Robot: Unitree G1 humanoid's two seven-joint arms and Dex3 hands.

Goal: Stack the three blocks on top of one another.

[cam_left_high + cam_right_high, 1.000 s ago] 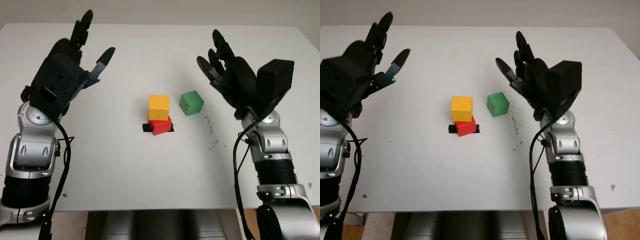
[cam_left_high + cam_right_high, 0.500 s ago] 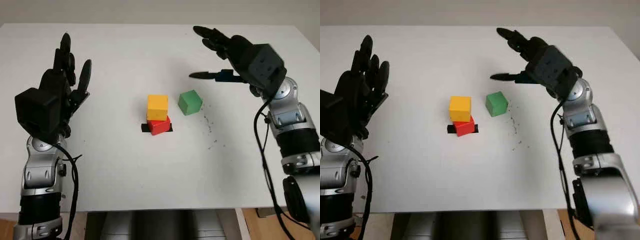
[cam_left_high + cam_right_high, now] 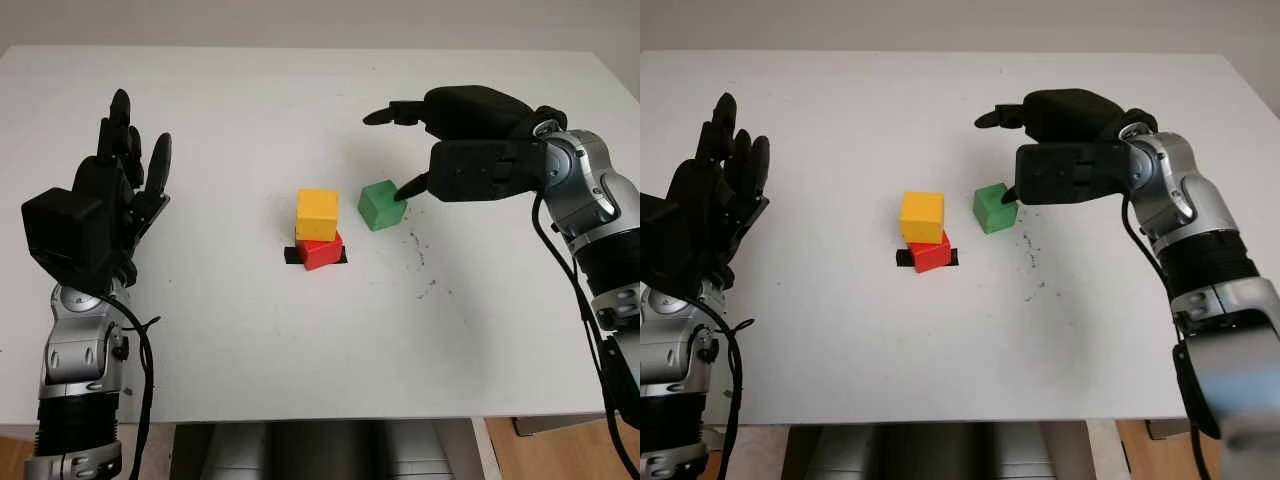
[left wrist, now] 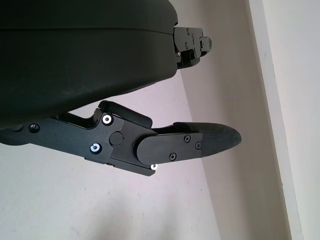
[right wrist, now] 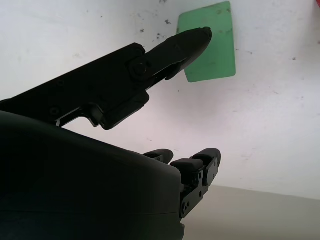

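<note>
Green block [image 3: 381, 204] sits on the white table [image 3: 300, 340], just right of the two-block stack and apart from it by a narrow gap. One corner is turned toward the robot. It rests on the table surface, not lifted.

Stack: yellow block [image 3: 317, 214] on top of red block [image 3: 320, 249]. Red block lies on a short strip of black tape [image 3: 292, 256] stuck to the table, and is rotated a little relative to the yellow one. Stack stands near the table centre.

Right hand [image 3: 440, 140] is over the far-right side of the green block. Its thumb tip [image 3: 410, 186] is at the block's right edge; contact or a small gap, cannot tell from the views. In the right wrist view the thumb [image 5: 185, 47] overlaps the green block [image 5: 210, 42] near one edge. The other fingers [image 3: 395, 112] reach out beyond and above the block, not around it. Hand is released, holding nothing.

Left hand [image 3: 110, 200] is raised over the left part of the table, well apart from all three blocks, palm turned inward, released and carrying nothing.

Small dark specks [image 3: 425, 265] on the table to the right of the green block
</note>
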